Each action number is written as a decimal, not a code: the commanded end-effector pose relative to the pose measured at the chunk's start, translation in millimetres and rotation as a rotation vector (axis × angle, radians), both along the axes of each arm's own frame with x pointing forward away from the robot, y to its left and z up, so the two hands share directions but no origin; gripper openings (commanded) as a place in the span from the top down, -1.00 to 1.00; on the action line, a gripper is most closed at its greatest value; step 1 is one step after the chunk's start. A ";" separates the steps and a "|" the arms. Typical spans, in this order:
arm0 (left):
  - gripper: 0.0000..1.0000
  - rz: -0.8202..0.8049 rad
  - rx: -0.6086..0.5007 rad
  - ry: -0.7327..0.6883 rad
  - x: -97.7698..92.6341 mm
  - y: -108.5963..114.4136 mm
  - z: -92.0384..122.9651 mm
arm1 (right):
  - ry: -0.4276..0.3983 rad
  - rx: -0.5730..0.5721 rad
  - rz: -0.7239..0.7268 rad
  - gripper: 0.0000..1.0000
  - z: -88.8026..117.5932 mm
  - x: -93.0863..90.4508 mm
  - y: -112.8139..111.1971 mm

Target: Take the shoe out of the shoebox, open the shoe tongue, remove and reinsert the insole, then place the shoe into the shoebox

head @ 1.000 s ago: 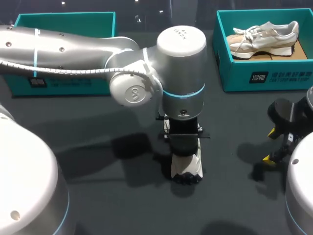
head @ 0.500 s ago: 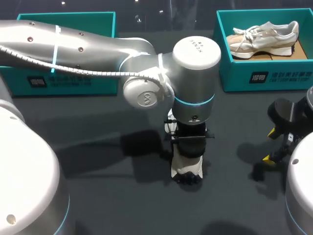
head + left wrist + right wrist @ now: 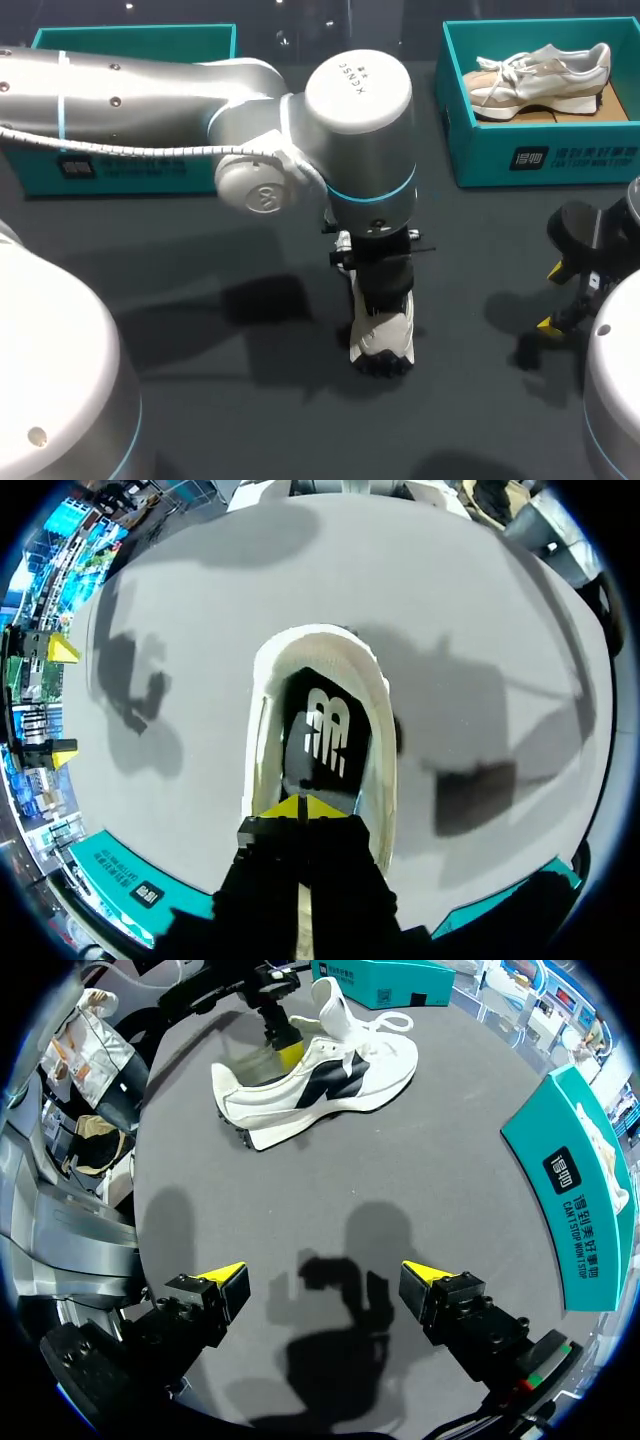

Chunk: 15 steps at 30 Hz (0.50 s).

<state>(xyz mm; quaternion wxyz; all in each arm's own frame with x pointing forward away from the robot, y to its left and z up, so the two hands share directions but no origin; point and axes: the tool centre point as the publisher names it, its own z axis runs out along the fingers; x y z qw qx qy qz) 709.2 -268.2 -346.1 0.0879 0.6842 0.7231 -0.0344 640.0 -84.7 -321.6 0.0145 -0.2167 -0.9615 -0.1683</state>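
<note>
Left arm [image 3: 150,95] enters from the left and ends above the middle of the dark tabletop [image 3: 200,260], wrist pointing straight down over a white sneaker [image 3: 383,338]. The sneaker stands on its sole on the tabletop, outside both boxes and well apart from each. Left pincer [image 3: 305,808]: seen from its own wrist, the two yellow tips are drawn together and meet inside the sneaker's opening, just above the black insole [image 3: 322,735], which lies flat in the shoe. Whether anything thin is caught between the tips cannot be determined. From the right wrist, the same pincer is seen descending into the opening behind the tongue [image 3: 330,1000], which stands raised and away from the collar; loose laces lie ahead of it. Right pincer [image 3: 325,1280]: fingers spread wide, nothing between them, held above bare tabletop near the right edge, well apart from the sneaker. Teal shoebox [image 3: 540,150] at the far right of the tabletop holds a second sneaker [image 3: 540,72], pale, standing on its sole. A second teal shoebox [image 3: 130,40] stands at the far left, partly covered by the left arm; its contents cannot be seen
</note>
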 end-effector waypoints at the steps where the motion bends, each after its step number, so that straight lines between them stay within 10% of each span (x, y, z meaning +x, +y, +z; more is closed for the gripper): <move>1: 1.00 0.008 0.003 -0.038 -0.2 6.8 12.6 | -0.002 -0.001 0.000 -1.00 0.1 -1.6 -0.5; 15: 0.83 0.036 0.050 -0.062 11.0 6.3 2.6 | -0.002 -0.001 0.000 -1.00 0.1 -1.6 -0.5</move>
